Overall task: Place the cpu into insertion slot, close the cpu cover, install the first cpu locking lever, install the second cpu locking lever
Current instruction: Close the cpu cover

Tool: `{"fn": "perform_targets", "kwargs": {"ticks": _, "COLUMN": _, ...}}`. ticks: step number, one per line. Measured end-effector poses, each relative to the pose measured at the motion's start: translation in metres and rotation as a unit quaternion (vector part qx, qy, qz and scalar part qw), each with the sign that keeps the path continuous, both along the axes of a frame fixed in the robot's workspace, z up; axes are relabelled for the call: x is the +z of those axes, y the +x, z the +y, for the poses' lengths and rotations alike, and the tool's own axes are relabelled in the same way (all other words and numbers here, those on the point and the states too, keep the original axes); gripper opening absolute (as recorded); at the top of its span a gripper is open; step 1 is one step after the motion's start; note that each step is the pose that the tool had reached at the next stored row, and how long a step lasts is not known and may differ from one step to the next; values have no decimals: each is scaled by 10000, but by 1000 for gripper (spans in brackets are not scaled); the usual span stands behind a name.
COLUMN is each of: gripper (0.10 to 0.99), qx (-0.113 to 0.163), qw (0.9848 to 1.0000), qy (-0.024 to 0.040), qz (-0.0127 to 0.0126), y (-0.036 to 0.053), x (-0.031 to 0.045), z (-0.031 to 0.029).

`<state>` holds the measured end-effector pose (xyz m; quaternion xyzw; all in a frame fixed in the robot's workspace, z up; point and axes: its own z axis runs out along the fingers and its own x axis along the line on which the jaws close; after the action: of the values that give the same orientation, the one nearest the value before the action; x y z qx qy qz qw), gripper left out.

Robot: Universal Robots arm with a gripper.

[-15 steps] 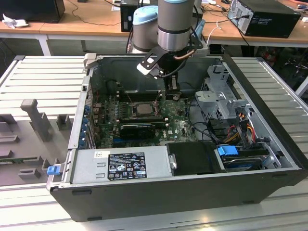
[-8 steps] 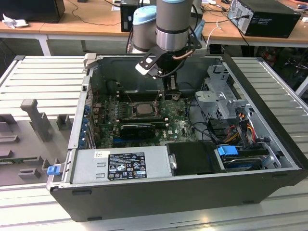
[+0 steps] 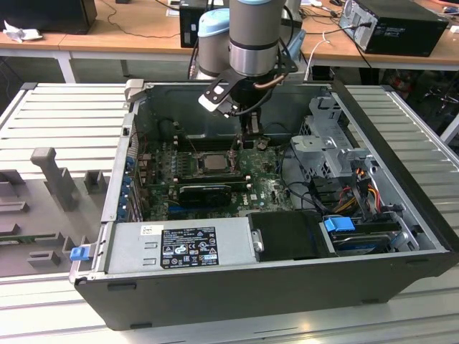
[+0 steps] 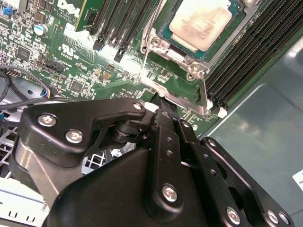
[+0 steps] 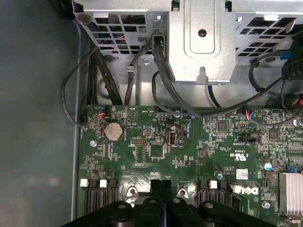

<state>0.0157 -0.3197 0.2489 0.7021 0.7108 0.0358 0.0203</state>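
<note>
I see the cpu [image 4: 201, 23], a dull silver-tan square, seated in the insertion slot [image 4: 160, 45]. The cpu cover [image 4: 173, 93], a thin silvery frame, stands tilted up beside it. My jaws are pressed together at its free edge.

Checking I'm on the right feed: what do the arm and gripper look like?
The arm is a silver-grey tube with pale blue joint caps. The gripper is matte black: jointed link bars pinned with silver screws. A white-faced block sits at the wrist.
</note>
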Motion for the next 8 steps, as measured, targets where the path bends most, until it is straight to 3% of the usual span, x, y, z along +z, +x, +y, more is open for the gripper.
{"fn": "perform_targets", "kwargs": {"ticks": 8, "gripper": 106, "qx": 0, "qw": 10000, "qy": 0, "qz": 0, "y": -67, "x": 0, "z": 0}}
